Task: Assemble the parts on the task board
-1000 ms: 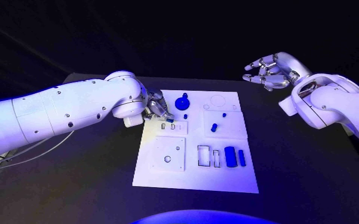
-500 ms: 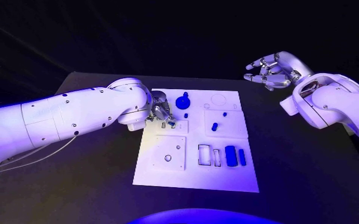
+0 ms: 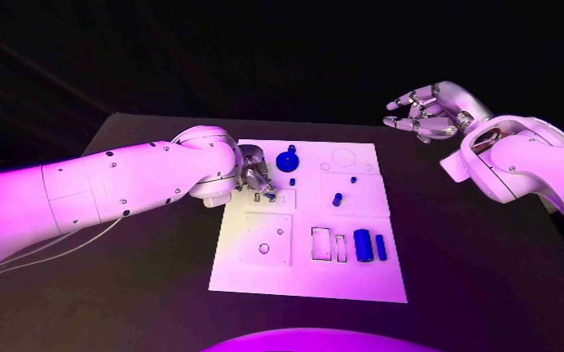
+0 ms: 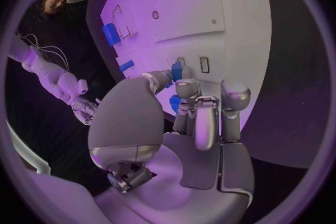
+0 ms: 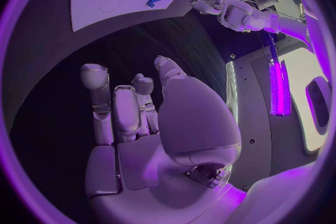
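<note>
The white task board point(image 3: 306, 279) lies mid-table. My left hand point(image 3: 252, 174) is low over its upper left and pinches a small blue part point(image 4: 176, 71) between thumb and fingertip, right at the two small slots point(image 3: 265, 198). On the board rest a round blue part point(image 3: 287, 160), a small blue peg point(image 3: 293, 181), a short blue piece point(image 3: 337, 200), a blue block point(image 3: 363, 244) and a thin blue bar point(image 3: 380, 246). My right hand point(image 3: 425, 113) hangs raised beyond the board's far right corner, fingers apart, holding nothing.
Recessed outlines mark the board: a ring point(image 3: 342, 157) at the far right, a square plate point(image 3: 263, 239) at the near left, and narrow pockets point(image 3: 319, 243) beside the blue block. Black table point(image 3: 470, 270) surrounds the board.
My left arm has shifted a little to the right and the hand has brought the small blue part down closer to the slots. The right hand has stayed where it was.
</note>
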Controlling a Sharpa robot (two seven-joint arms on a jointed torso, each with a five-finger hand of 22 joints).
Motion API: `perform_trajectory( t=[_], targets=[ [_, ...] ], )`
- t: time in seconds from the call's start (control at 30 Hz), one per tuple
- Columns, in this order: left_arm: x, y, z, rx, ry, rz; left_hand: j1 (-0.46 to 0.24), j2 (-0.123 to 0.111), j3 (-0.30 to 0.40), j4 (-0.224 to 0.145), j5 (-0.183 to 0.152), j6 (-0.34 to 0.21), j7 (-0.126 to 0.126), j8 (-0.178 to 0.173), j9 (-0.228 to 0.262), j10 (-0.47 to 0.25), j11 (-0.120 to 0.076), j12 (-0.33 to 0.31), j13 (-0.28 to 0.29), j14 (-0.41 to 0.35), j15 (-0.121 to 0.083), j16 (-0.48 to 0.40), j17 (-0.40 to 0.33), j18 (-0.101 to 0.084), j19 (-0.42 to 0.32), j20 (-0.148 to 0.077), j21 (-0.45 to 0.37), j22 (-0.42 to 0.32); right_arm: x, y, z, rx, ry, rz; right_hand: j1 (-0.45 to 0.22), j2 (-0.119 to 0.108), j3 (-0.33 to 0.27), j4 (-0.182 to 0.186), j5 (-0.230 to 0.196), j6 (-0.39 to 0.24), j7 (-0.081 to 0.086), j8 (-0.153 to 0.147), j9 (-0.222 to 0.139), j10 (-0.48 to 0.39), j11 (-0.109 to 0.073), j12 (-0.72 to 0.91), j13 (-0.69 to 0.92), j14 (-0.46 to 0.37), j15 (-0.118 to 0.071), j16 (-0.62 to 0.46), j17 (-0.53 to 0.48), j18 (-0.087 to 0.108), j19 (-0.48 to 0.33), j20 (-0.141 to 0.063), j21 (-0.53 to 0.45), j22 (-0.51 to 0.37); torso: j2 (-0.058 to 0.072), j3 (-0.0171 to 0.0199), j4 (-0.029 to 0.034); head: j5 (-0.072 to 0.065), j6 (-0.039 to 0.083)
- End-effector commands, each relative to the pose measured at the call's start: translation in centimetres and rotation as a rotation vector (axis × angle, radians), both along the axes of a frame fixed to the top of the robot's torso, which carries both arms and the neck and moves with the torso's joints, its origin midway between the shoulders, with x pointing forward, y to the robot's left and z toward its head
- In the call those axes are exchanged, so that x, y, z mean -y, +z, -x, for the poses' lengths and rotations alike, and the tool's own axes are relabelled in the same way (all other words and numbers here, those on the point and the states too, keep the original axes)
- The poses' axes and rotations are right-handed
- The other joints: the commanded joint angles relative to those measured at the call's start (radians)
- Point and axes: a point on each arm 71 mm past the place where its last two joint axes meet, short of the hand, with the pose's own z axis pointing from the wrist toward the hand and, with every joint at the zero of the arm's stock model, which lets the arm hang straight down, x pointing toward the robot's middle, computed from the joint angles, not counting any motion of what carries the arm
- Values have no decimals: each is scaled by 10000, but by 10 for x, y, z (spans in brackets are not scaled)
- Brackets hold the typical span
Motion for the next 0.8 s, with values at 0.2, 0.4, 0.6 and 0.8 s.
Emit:
perform_trajectory(
  t=[0.2, 0.4, 0.6, 0.8],
  targets=[
    [4, -1, 0, 61, -235, -286, -97, 45, 1730, -1638, 14, 87, -186, 73, 34, 76, -31, 69, 32, 781, -79, 54, 1808, -166, 75, -39, 74, 26, -1, 0, 1, -5, 113, 88, 39, -50, 1, 83, 34, 78, 10, 68, -12, -16, -35, 21, -4, 39, -2, -63, -1, 170, 42, 15, -30, -5, 4, -2, 4, 1, -16],
    [5, -3, -1, 89, -375, -503, -153, 66, 1736, -1636, 11, 95, -199, 109, 50, 110, -40, 122, 82, 781, -87, 54, 1809, -170, 89, -45, 82, 47, -1, 0, 1, -9, 112, 87, 39, -50, 1, 83, 34, 78, 10, 68, -12, -16, -35, 21, -4, 39, -2, -63, -1, 170, 42, 15, -30, -5, 9, -2, -6, 7, -34],
    [6, -5, -1, 104, -477, -697, -176, 70, 1736, -1637, 9, 99, -206, 126, 57, 120, -45, 135, 91, 781, -91, 54, 1808, -170, 89, -48, 81, 46, -2, 0, 2, -12, 133, 82, 36, -47, 4, 95, 63, 83, 9, 74, -13, -11, -35, 28, -1, 44, -3, -58, 12, 168, 52, 14, -24, 2, 6, -2, 7, -3, -53],
    [6, -6, -1, 79, -558, -810, -204, 69, 1730, -1640, 6, 102, -213, 145, 65, 134, -50, 157, 109, 781, -95, 54, 1808, -171, 92, -51, 83, 49, -2, 0, 1, -12, 148, 82, 36, -47, 4, 95, 63, 83, 9, 74, -13, -11, -35, 28, -1, 44, -3, -58, 12, 168, 52, 14, -24, 2, 6, 1, 9, -1, -71]
  ],
)
